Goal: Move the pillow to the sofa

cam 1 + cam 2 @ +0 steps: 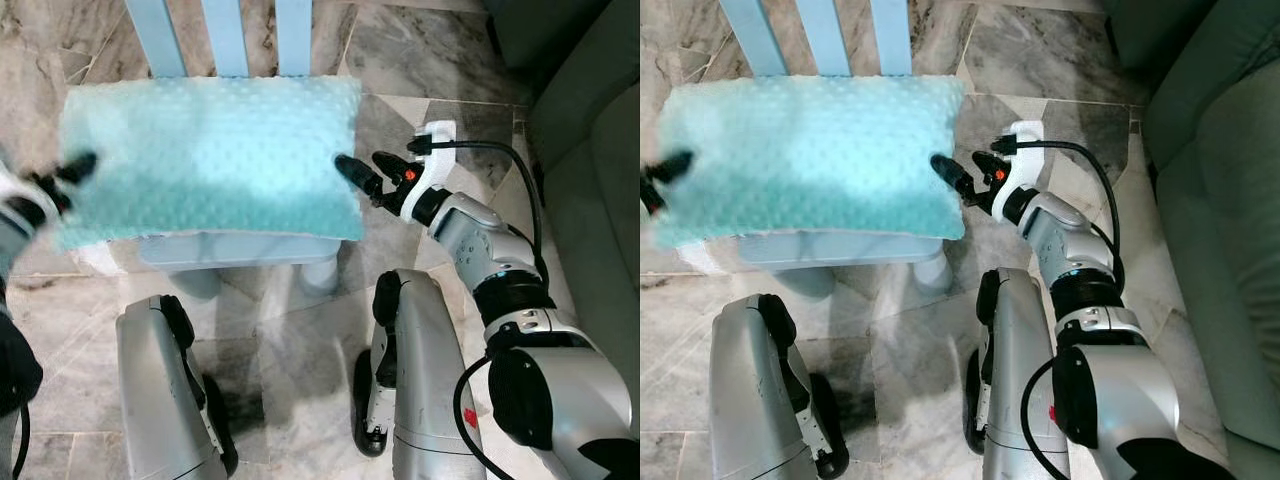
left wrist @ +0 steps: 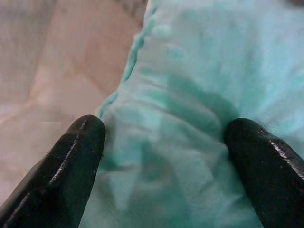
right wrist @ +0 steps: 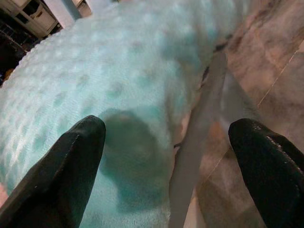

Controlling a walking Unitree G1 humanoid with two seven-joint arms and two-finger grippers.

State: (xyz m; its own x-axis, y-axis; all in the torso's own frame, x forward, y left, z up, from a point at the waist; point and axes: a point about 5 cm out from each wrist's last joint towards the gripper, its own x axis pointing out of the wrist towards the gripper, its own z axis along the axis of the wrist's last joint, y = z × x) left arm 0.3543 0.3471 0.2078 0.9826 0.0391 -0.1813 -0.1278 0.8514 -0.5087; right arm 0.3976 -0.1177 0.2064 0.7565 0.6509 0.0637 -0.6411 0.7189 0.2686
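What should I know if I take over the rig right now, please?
Left gripper: open, at the pillow's left edge, fingers either side of the fabric, not yet closed.
Right gripper: open, at the pillow's right edge, one finger over the fabric and the other out over the floor.
Pillow: lying on the light blue chair.
Sofa: to the robot's right.
Done: both grippers brought to the pillow.
Left: close on it, lift, turn right, set it on the sofa.
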